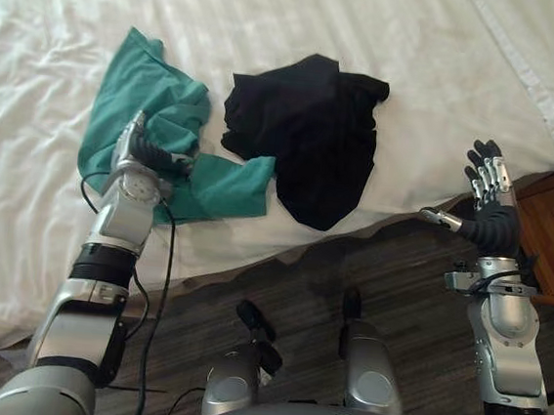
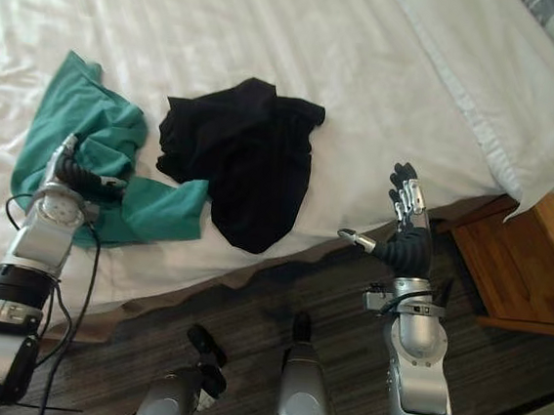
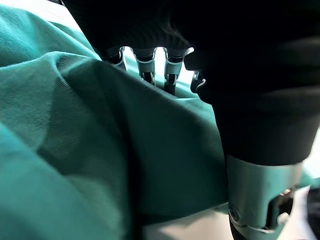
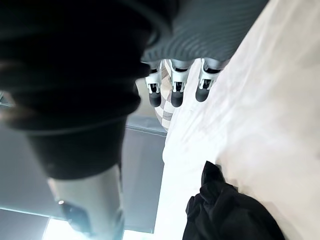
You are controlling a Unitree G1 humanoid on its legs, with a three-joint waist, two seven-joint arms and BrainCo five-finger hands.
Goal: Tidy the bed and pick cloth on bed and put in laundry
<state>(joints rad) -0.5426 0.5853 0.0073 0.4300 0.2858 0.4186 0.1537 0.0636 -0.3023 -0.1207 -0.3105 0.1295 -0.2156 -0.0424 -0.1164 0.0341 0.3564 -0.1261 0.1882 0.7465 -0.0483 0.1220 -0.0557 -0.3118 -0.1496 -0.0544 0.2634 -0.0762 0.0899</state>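
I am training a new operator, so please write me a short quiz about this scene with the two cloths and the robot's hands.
1. True or false: the right hand holds the black cloth.
2. Which thing does the left hand touch? A: the green cloth. B: the black cloth. C: no cloth at all.
3. Fill in the missing word: both cloths lie on the ___.

Key:
1. False. The right hand is open, raised beside the bed, apart from the black cloth.
2. A.
3. bed.
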